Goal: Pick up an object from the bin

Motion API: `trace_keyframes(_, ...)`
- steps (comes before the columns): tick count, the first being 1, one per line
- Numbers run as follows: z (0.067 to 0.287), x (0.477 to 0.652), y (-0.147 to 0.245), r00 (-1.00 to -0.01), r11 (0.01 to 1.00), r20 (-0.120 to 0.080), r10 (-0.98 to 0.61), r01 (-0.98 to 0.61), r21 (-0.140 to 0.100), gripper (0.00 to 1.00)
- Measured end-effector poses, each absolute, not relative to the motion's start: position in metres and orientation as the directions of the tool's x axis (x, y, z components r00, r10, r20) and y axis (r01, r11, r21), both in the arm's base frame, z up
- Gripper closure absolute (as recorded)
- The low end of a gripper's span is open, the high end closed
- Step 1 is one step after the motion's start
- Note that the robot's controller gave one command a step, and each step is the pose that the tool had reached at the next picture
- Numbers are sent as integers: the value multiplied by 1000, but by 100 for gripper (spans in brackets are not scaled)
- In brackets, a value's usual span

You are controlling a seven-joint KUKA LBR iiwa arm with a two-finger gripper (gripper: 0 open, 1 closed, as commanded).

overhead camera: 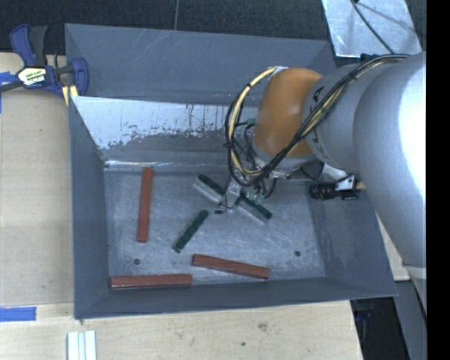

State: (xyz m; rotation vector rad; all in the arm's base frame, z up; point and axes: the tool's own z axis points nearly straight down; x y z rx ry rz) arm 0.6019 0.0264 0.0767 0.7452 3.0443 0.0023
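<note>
Camera view: the gripper [236, 197] was seen low in the grey metal bin [88, 223], approx. mid-floor, a bit twd the back & right. It was positioned right over a dark green flat stick [208, 181] that was laid diagonally, upper-left to lower-right, w/ its lower end poking out on the gripper's right. Contact btw the two couldn't be made out. Open vs closed couldn't be told for the gripper either, since that end of the arm was crowded by looped cables under the orange wrist cover [285, 115].

A second dark green stick [191, 231] was spotted just down-left of the gripper, tilted, not touched by it.

Elsewhere on the floor:
- a reddish-brown flat bar [144, 205] was laid front-to-back on the left
- a second reddish-brown bar [150, 280] was set along the front wall
- a third reddish-brown bar [230, 266] was laid slightly tilted near the front, right of centre

All three bars were well apart from the gripper.
</note>
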Motion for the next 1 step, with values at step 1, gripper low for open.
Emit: trace_keyframes(1,111,604,26,-889,889,-6,458,458,3,100)
